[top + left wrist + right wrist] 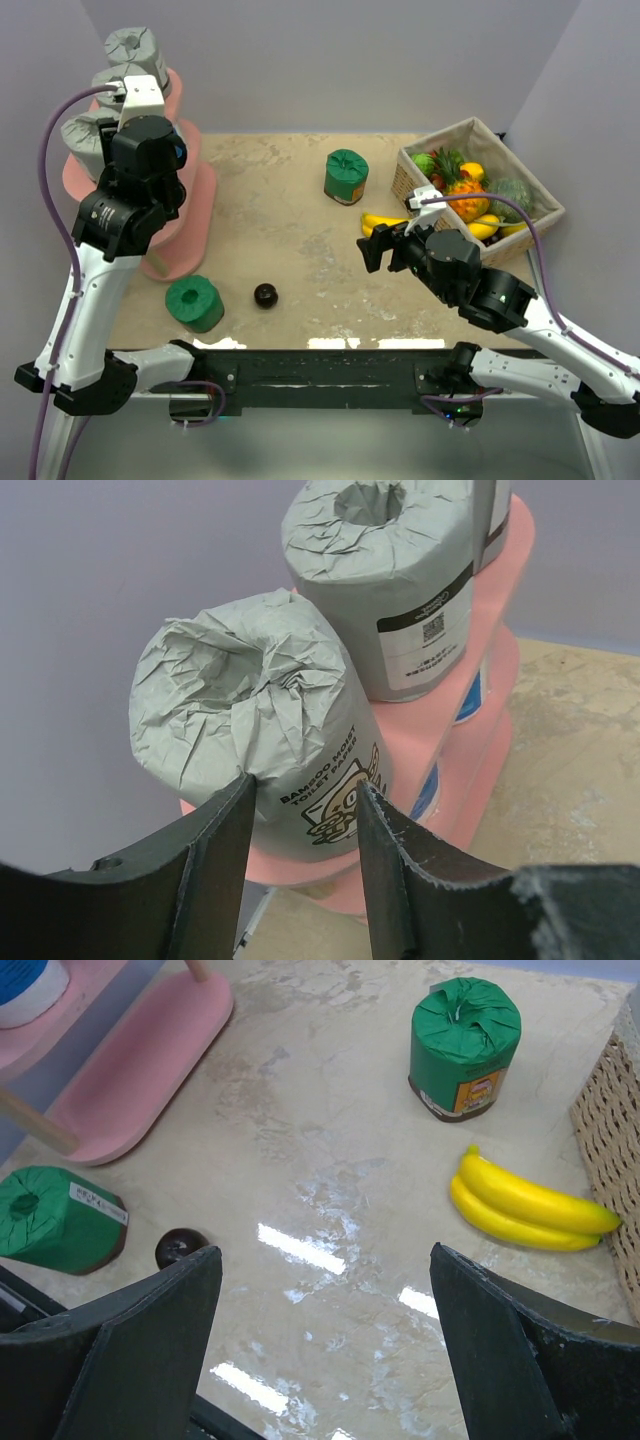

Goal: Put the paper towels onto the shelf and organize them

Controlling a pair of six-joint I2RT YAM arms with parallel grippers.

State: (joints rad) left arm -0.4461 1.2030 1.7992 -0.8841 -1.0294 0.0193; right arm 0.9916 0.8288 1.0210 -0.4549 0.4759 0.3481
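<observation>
Left fingers (215, 850) are parted, holding nothing, right at the grey roll (250, 710) standing on the shelf (470, 680) top board, so I'd pull straight back without nudging it; right fingers (150, 1320) hang wide open over the desk (320, 1140).

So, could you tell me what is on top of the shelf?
Three grey paper towels stand in a row on the shelf's top board. The left arm covers part of that board, so anything beneath it cannot be seen.
</observation>
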